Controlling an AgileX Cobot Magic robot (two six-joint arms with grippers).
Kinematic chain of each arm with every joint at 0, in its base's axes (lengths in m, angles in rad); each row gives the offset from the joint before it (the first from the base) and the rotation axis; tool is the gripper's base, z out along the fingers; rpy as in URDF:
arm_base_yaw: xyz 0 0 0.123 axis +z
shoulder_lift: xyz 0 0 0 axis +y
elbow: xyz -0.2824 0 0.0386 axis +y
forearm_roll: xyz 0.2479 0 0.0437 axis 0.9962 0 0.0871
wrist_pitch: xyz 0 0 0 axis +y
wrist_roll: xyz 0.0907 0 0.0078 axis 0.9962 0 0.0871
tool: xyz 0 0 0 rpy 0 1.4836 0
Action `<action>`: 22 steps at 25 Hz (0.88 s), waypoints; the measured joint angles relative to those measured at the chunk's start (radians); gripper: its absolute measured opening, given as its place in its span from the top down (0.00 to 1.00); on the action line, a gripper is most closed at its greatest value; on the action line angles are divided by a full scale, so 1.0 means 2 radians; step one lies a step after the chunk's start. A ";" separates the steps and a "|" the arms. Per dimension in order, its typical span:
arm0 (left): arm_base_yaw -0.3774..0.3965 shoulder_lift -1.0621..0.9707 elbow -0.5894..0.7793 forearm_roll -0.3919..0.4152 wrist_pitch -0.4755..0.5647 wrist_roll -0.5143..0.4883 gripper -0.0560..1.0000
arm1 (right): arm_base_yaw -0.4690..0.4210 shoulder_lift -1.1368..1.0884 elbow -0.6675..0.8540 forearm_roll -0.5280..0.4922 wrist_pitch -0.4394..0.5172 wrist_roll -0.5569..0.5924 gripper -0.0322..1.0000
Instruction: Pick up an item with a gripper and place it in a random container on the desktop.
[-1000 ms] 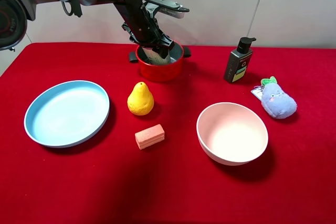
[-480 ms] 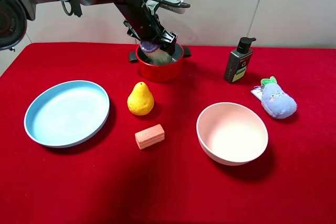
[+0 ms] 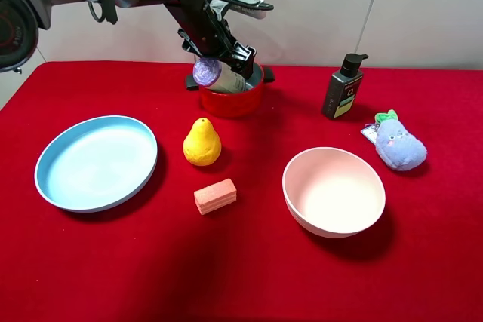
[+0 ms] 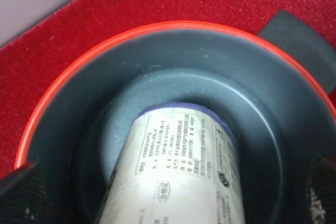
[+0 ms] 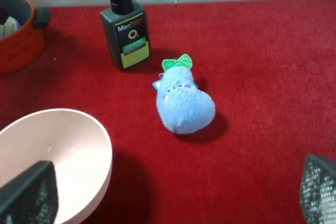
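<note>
Over at the back of the surface (image 3: pixel 249 284), the canister (image 3: pixel 207 72) has tipped! A second ago it sat low in the red pot (image 3: pixel 230 103) under the arm. Now its purple top leans out over the rim on the plate's side, while the wrist view shows its lower end down on the pot's grey floor. The left fingers (image 4: pixel 14 195) are spread wide, one on each side of the canister and neither touching it, so they have let go. That looks like the drop made: the thing is inside a container, though propped aslant rather than settled, and the arm only needs to lift away without knocking it.

The pot holds the canister and nothing else. The pink bowl (image 3: pixel 332 230) and the blue plate (image 3: pixel 96 162) hold nothing. A pear (image 3: pixel 201 142) and a pink block (image 3: pixel 215 195) lie between those two. The right fingers (image 5: pixel 26 195) hang spread and empty beside the bowl.
</note>
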 joint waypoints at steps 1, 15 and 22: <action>0.000 0.000 0.000 0.000 0.000 0.000 0.01 | 0.000 0.000 0.000 0.000 0.000 0.000 0.30; 0.000 -0.016 0.000 -0.008 0.013 0.000 0.01 | 0.000 0.000 0.000 0.000 0.000 0.000 0.30; 0.000 -0.036 0.000 -0.009 0.047 -0.002 0.01 | 0.000 0.000 0.000 0.000 0.000 0.000 0.30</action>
